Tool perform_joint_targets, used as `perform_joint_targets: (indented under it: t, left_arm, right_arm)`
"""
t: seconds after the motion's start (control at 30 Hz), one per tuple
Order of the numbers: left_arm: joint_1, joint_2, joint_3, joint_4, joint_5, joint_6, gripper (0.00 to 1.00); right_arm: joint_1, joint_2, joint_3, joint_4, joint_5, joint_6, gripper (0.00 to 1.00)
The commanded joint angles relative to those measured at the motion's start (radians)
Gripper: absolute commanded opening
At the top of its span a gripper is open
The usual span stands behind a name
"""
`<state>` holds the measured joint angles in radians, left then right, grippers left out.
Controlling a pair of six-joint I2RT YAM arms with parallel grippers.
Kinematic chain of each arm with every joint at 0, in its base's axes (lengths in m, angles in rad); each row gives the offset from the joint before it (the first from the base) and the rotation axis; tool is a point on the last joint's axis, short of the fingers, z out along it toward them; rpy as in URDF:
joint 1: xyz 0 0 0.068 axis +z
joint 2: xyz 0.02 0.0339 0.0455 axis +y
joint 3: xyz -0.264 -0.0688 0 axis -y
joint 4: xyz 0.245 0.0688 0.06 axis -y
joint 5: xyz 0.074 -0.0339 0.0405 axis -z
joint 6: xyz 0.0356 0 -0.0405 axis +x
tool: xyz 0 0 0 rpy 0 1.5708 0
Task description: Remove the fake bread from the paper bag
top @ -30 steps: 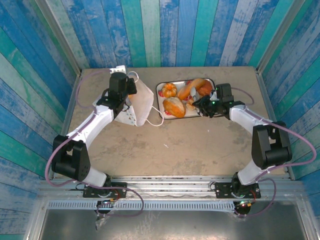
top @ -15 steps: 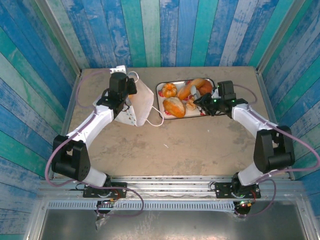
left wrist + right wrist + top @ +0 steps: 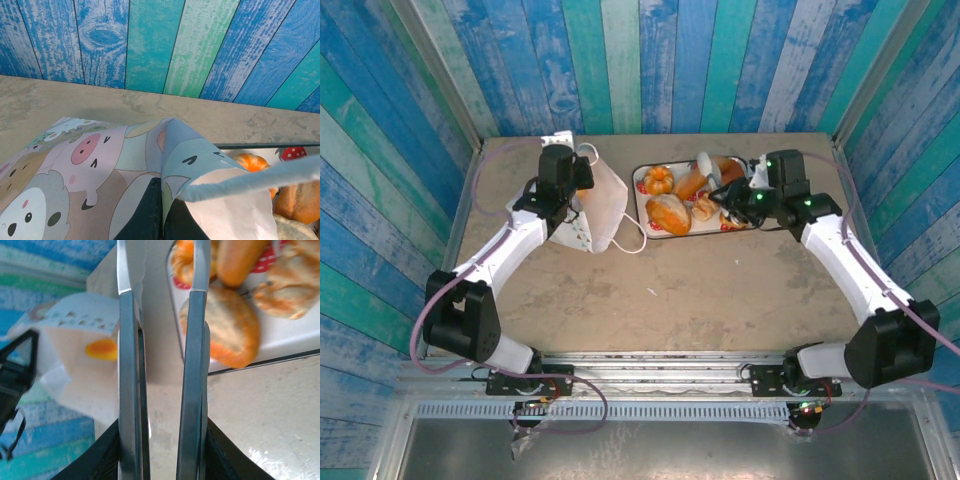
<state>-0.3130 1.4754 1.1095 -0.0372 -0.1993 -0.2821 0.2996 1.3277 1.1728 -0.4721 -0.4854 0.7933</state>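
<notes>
Right gripper [image 3: 159, 270]: fingers parallel, narrow gap, metal tongs held; hovers over tray [image 3: 290, 335], pointing at paper bag [image 3: 603, 205].
Left gripper [image 3: 161, 220]: looks pinched on fold of bag paper.
Bag: just left of tray, slumped, mouth toward tray; thin floppy paper, cartoon print, cord handle [image 3: 250, 180].
Fake bread [image 3: 668, 213]: several pieces on tray; orange piece [image 3: 101, 349] seemingly inside bag.
Judgement: bread light, rigid, glossy plastic, likely slippery, rounded; needs wider opening, grip across narrow middle. Bag crumples easily; needs holding.
</notes>
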Motion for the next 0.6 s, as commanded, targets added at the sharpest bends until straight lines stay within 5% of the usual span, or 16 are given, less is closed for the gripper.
perform_joint_targets:
  t: [0.0,0.37,0.57]
  left_arm:
    - [0.003,-0.069,0.001,0.026,0.031,0.037,0.01]
    - [0.003,-0.075,0.005,0.035,0.086,0.124,0.00]
    - [0.003,-0.077,0.023,0.008,0.089,0.149,0.00]
  right_arm:
    - [0.094,-0.046,0.067,-0.107,0.004,-0.073,0.37]
    - [0.444,0.035,0.130,-0.094,0.080,-0.053,0.38]
    - [0.524,0.207,0.183,-0.038,0.061,-0.042,0.38]
